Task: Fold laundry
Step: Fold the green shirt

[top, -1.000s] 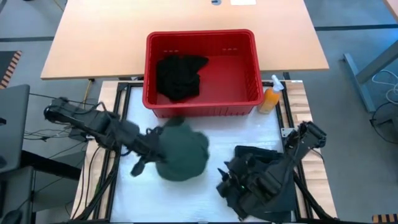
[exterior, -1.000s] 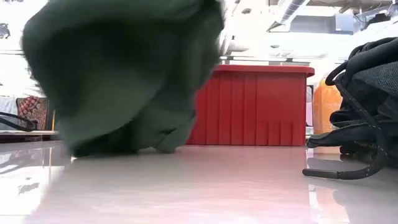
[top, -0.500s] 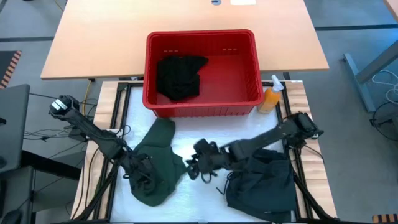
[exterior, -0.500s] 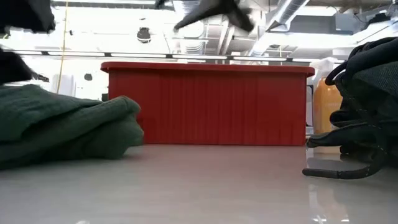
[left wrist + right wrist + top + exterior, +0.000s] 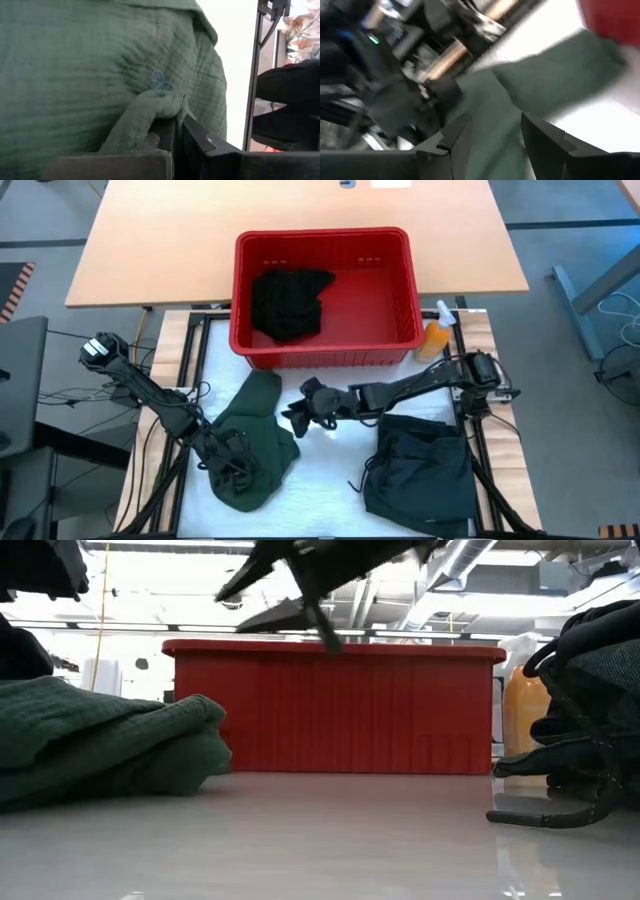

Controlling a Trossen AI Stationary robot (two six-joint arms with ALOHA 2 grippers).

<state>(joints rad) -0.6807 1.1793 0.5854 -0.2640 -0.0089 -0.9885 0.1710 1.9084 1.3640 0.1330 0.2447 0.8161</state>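
1. Pinching a fold of the green shirt (image 5: 100,75), my left gripper (image 5: 232,463) is clamped on it at the table's (image 5: 330,470) front left.
2. I'm seeing my right gripper (image 5: 297,412) hovering, fingers apart, just beside the shirt's upper edge.
3. I'm losing the dark pile (image 5: 420,475), partly cut off at front right; another black garment (image 5: 288,302) is sitting in the red basket (image 5: 400,280).

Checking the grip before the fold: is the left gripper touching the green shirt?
Touching. The left wrist view shows the left gripper shut on a pinched fold of the green shirt.
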